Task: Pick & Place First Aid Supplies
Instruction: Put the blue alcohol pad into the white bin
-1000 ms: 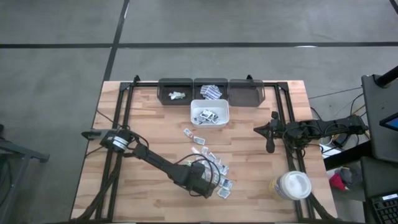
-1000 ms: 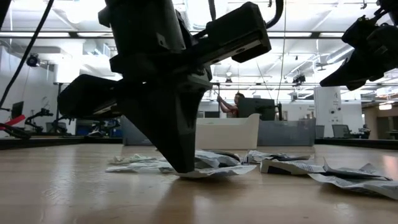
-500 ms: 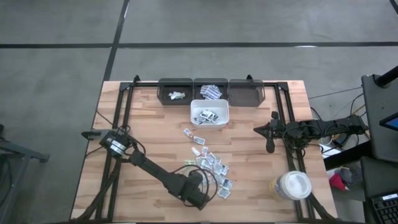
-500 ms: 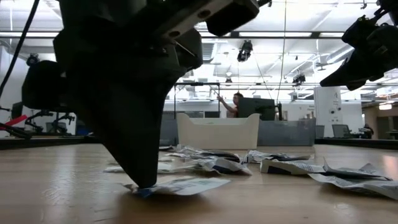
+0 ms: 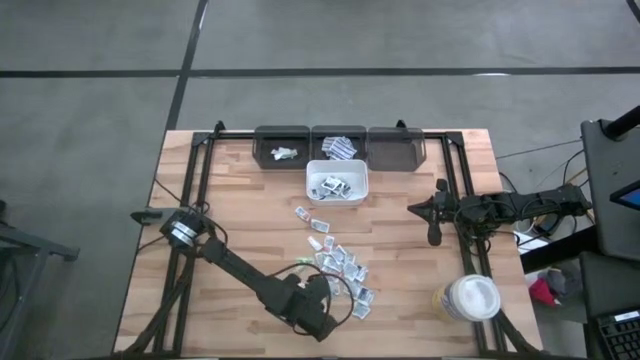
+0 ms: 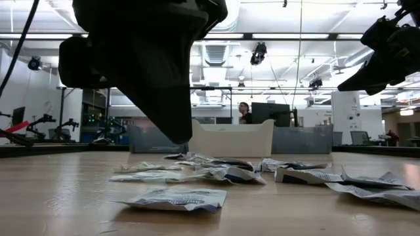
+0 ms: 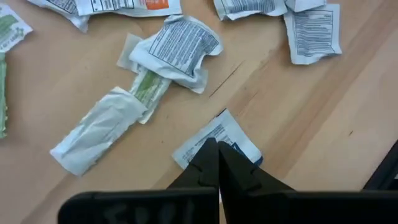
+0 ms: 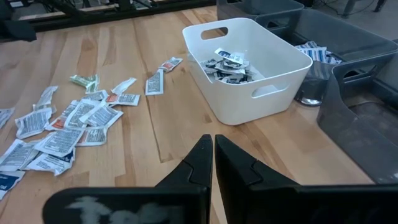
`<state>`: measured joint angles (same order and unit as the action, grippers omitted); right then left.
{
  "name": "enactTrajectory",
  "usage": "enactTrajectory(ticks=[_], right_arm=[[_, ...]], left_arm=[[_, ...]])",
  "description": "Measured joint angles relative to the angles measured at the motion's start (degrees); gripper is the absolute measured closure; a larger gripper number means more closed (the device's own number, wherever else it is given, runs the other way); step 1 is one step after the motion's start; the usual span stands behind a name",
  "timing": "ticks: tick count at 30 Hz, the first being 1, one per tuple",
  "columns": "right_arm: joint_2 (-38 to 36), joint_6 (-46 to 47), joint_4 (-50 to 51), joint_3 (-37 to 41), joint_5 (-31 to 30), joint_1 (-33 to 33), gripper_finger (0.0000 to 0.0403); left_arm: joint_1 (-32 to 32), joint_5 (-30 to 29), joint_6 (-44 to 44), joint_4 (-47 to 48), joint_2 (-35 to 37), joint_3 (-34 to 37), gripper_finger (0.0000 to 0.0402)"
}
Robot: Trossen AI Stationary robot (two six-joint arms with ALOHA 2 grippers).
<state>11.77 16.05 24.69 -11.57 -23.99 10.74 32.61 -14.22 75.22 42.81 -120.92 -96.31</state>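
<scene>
The first aid supplies, small white sachets point(image 5: 338, 262), lie scattered mid-table, with more in the white bin point(image 5: 312, 186). One sachet with a blue corner point(image 7: 231, 132) lies flat on the wood on its own, nearer the near edge point(image 6: 174, 198). My left gripper point(image 7: 217, 148) is shut and empty, and in the low view point(image 6: 177, 137) it hangs clear above that sachet. My right gripper point(image 8: 213, 140) is shut and waits raised at the table's right side point(image 5: 414, 209).
Three dark bins point(image 5: 282, 134) stand along the far edge behind the white bin; two of them hold sachets. A white round lidded tub point(image 5: 470, 298) sits at the near right corner. Bare wood lies left of the sachets and along the near edge.
My left gripper, its tips on one sachet, slid it out of the scattered sachets toward the table's near edge. Then it rose, rolling at the wrist, and left the sachet lying flat on the wood.
</scene>
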Motion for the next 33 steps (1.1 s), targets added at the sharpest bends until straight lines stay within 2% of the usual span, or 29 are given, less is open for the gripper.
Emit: enactTrajectory(ticks=[11,14,19,23,27,33], right_arm=[[0.0,0.0,0.0,0.0,0.0,0.0,0.0385],[0.0,0.0,0.0,0.0,0.0,0.0,0.0385],[0.0,0.0,0.0,0.0,0.0,0.0,0.0385],[0.0,0.0,0.0,0.0,0.0,0.0,0.0385],[0.0,0.0,0.0,0.0,0.0,0.0,0.0385],[0.0,0.0,0.0,0.0,0.0,0.0,0.0385]], left_arm=[[0.1,3.0,4.4,-2.1,0.3,0.0,0.0396],[0.1,2.6,5.2,-4.1,0.3,0.0,0.0371],[0.1,3.0,10.5,-7.0,0.3,0.0,0.0304],[0.5,5.6,8.8,-12.5,-0.3,-0.1,0.0266],[0.9,7.7,6.9,-11.7,-1.2,0.0,0.0256],[0.9,7.7,3.9,-9.8,-2.4,0.0,0.0256]])
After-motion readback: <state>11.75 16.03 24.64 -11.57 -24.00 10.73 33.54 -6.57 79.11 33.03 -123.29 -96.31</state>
